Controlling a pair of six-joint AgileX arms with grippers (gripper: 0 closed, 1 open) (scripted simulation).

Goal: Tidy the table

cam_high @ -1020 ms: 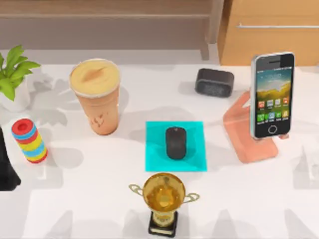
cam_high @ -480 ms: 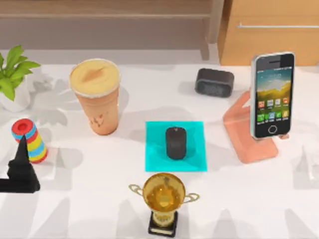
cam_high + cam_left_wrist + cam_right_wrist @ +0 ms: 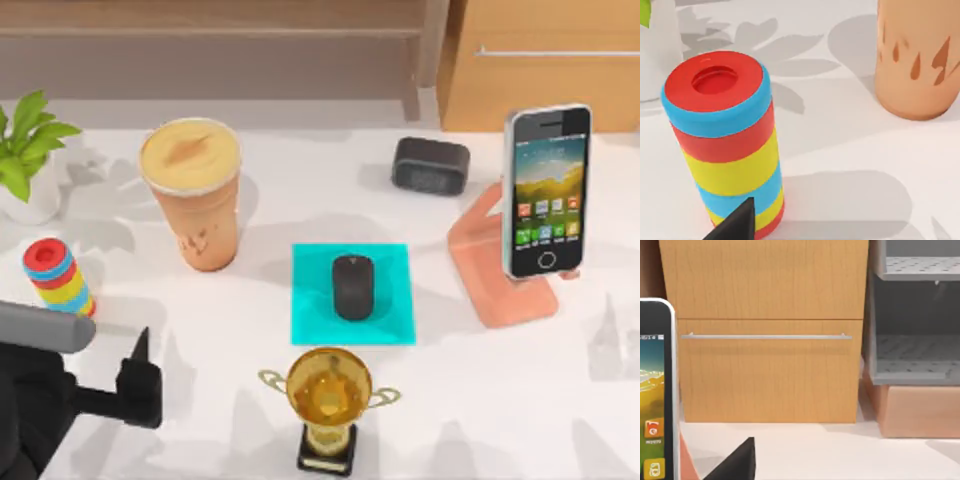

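My left gripper (image 3: pixel 140 385) has swung in from the left edge over the white surface (image 3: pixel 520 400), near the striped ring stack (image 3: pixel 58 283); whether it's open I cannot tell. I judge this the approach step, with lining up on that stack next.

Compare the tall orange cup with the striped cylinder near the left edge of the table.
The orange cup is the larger of the two; the striped cylinder is slimmer and shorter. The cup is one orange tone with darker drop-shaped marks and a pale creamy top; the cylinder is banded in red, blue and yellow with a red cap. The cup tapers toward its base; the cylinder keeps straight sides. Both stand upright on the white table.
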